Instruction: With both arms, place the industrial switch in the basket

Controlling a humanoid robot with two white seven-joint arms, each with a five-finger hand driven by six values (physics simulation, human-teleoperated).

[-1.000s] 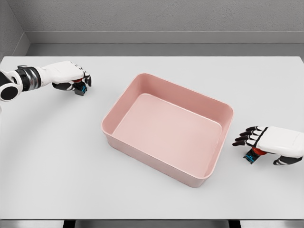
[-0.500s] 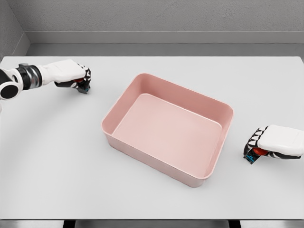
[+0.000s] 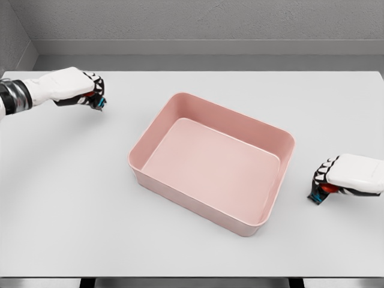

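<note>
A pink basket (image 3: 211,207) stands in the middle of the white table, with nothing inside it. My left hand (image 3: 91,95) is at the far left, fingers curled around a small dark switch with red and blue parts (image 3: 99,102), held just above the table. At the right edge my right hand (image 3: 327,178) is curled on a second switch (image 3: 320,193) of the same kind, low by the tabletop. Both switches are mostly hidden by the fingers.
The white table (image 3: 72,198) spreads wide around the basket. A grey wall runs along the back edge. Nothing else stands on the table.
My left hand has closed on its switch and moved left and up. My right hand's fingers went from spread to curled over its switch and it rose slightly.
</note>
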